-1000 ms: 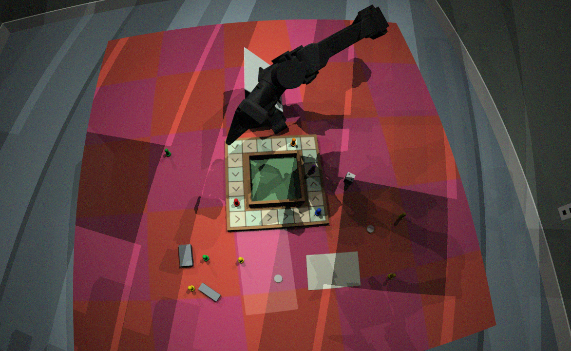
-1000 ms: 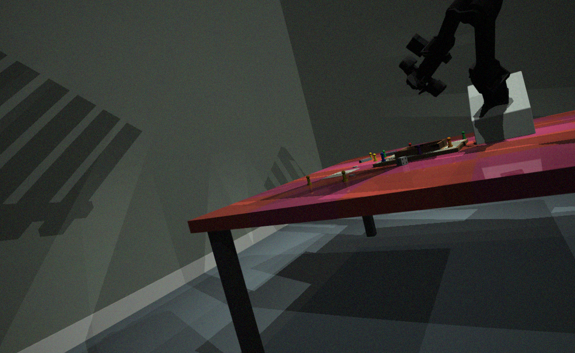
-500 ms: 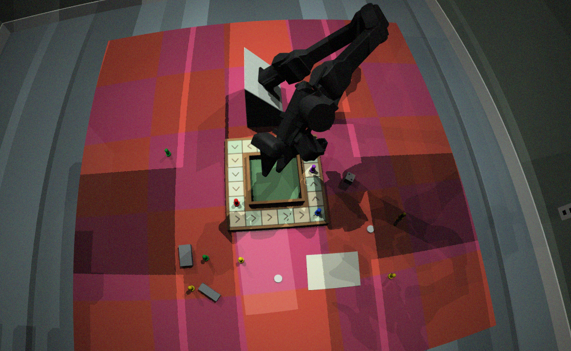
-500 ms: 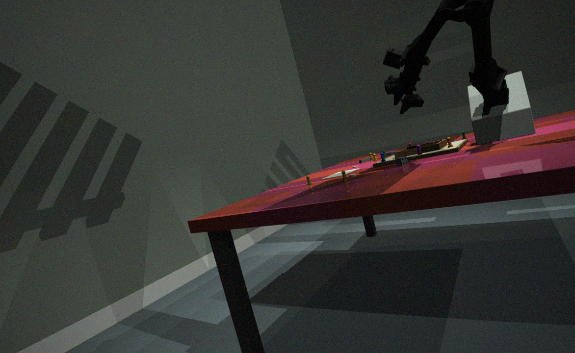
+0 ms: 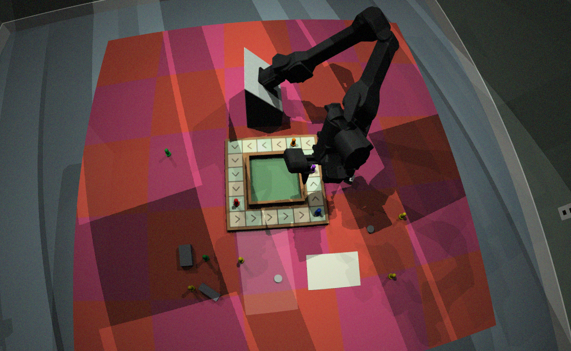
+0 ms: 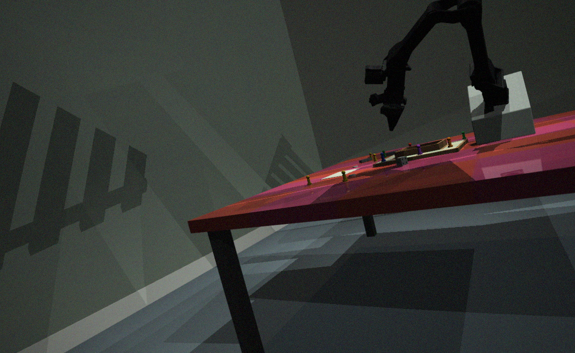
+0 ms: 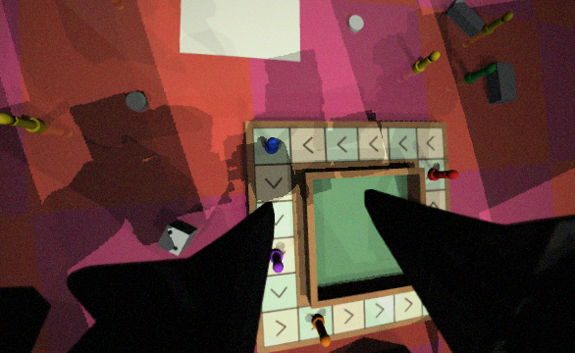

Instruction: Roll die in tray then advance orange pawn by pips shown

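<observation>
Hanging high above the board with its fingers partly spread on nothing, the gripper (image 7: pixel 317 206) is offset from the die (image 7: pixel 177 237), which lies on the cloth off its left finger, so the purple pawn (image 7: pixel 277 260) just below risks being knocked during descent.

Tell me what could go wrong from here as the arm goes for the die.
1. The purple pawn stands on the track just under the open gripper, between it and the die. A low sweep sideways could knock it over.
2. The die lies off the board on the table, turned at an angle to the fingers. They may close on its corners and let it slip.
3. The arm hides the die in the top view, so aim by the wrist view.
</observation>
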Tool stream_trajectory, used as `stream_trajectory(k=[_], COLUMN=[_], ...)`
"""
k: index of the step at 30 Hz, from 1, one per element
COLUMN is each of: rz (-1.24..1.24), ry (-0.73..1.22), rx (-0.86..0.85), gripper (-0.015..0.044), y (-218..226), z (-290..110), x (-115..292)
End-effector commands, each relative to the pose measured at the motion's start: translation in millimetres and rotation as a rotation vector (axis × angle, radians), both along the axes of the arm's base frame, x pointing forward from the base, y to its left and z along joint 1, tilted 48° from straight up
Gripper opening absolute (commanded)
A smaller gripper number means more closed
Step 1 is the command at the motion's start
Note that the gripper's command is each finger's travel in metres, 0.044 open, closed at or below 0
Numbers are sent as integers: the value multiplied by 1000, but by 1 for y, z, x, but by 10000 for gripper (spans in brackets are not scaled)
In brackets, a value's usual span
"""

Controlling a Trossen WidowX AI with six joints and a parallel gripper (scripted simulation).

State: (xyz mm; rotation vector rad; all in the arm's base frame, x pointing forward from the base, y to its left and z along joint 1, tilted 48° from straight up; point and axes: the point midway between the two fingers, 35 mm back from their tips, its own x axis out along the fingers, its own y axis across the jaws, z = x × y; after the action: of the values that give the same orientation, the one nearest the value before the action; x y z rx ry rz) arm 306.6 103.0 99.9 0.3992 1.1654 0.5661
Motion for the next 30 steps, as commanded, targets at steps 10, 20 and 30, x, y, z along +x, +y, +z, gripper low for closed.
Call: stream_trajectory(k=[10, 20, 30], rz=[-226, -226, -225], ry=[711, 711, 711], rx=[211, 211, 213], gripper=[275, 275, 275], y=[111, 112, 134], z=[61, 62, 42], x=[-50, -51, -54])
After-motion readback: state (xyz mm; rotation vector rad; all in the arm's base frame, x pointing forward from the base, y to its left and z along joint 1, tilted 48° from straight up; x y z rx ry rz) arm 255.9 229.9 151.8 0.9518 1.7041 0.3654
